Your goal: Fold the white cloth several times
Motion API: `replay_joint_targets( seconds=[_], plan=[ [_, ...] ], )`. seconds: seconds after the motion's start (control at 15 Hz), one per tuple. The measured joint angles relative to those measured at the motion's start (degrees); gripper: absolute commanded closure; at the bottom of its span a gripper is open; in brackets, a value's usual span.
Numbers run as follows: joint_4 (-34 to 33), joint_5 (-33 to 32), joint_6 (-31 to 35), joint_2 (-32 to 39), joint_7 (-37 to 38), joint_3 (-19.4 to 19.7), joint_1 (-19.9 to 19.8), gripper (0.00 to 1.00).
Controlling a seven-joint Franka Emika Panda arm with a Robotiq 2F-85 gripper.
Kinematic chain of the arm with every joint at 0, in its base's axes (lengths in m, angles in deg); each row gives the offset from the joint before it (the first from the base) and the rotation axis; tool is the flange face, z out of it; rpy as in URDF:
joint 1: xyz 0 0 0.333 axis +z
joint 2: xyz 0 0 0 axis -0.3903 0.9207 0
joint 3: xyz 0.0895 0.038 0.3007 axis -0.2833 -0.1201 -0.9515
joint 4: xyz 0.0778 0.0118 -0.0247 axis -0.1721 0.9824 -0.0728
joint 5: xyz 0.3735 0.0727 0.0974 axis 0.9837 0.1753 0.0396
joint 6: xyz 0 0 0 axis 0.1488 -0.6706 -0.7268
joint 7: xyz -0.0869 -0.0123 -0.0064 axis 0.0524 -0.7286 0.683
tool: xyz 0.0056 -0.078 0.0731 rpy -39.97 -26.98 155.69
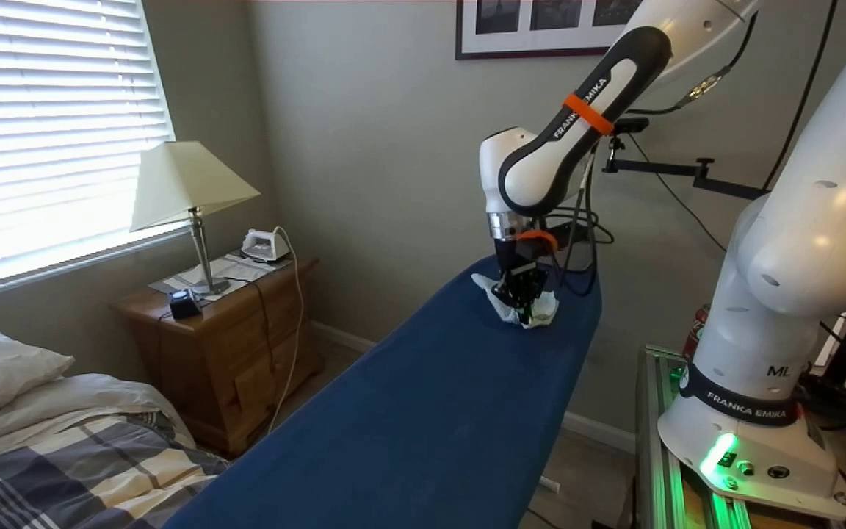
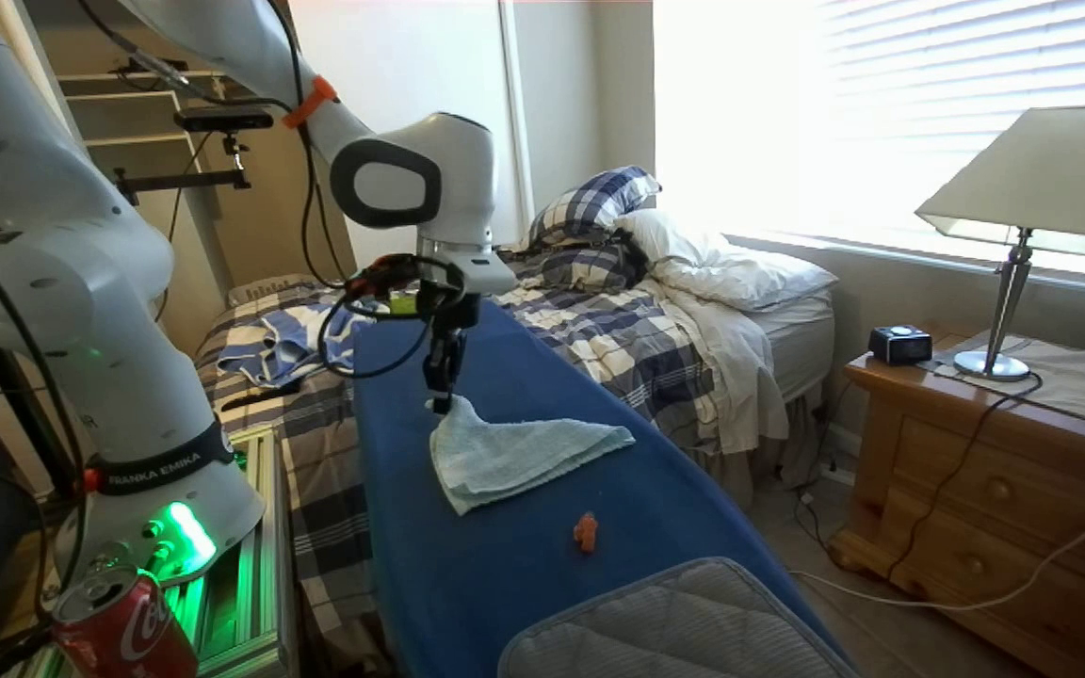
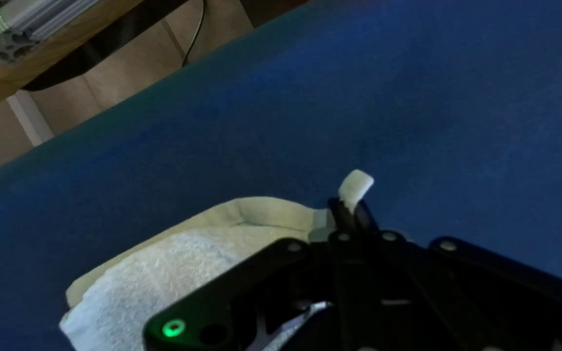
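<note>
White cloth (image 2: pixel 524 461) lay between the long edges of the ironing board (image 2: pixel 467 565).
The gripper (image 3: pixel 353 210), almost fully closed, pinched a bit of it.

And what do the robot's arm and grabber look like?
The rounded, shiny white arm has black trim, white FRANKA EMIKA lettering, a bright orange strap, a silver wrist ring and looping black cables. A green light glows on its base. The black gripper has slim, jointed fingers with small round bolts.
</note>
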Motion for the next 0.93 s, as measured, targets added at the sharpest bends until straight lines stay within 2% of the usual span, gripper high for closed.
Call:
replay_joint_targets(
  seconds=[0.6,0.93],
  plan=[
    [0.0,-9.0,-0.3,-8.4,0.5,0.0,-5.5,0.99],
    [0.1,-13.5,3.1,-9.4,0.4,0.3,-9.5,0.99]
  ],
)
